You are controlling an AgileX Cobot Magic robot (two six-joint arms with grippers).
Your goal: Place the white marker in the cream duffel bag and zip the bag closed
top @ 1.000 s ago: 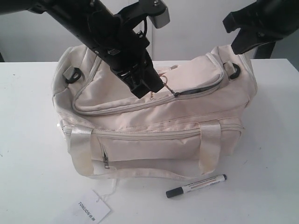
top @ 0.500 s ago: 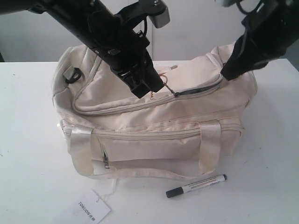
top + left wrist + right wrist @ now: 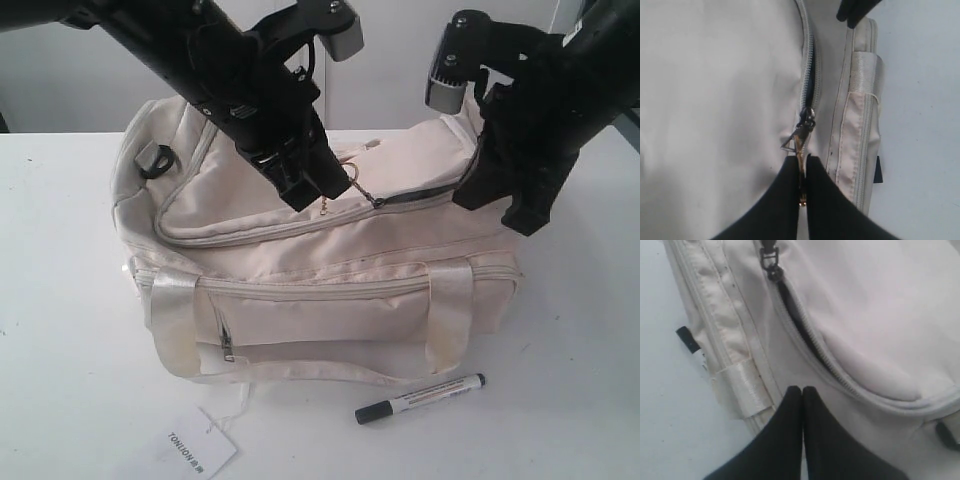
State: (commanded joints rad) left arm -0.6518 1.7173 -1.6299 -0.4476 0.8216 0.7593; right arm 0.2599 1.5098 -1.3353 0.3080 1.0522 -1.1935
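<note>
I saw one soft cream duffel bag of matte fabric, one slim white marker with a black cap, one white paper hang tag, and two black robot arms. The bag, marker and tag rested on a plain white counter before a bare pale wall. The bag slumped, rounded and creased. A shiny satin handle looped down its front, and its curved top zipper was partly undone, showing a dark slit. The left end effector pinched the gold zipper pull on top of the bag, fingertips tight on its chain. The right end effector hovered over the bag's right end, its tips pressed together on nothing. The marker lay flat on the counter in front of the bag, near its right front corner and not touching it. The tag lay by the left front corner.
</note>
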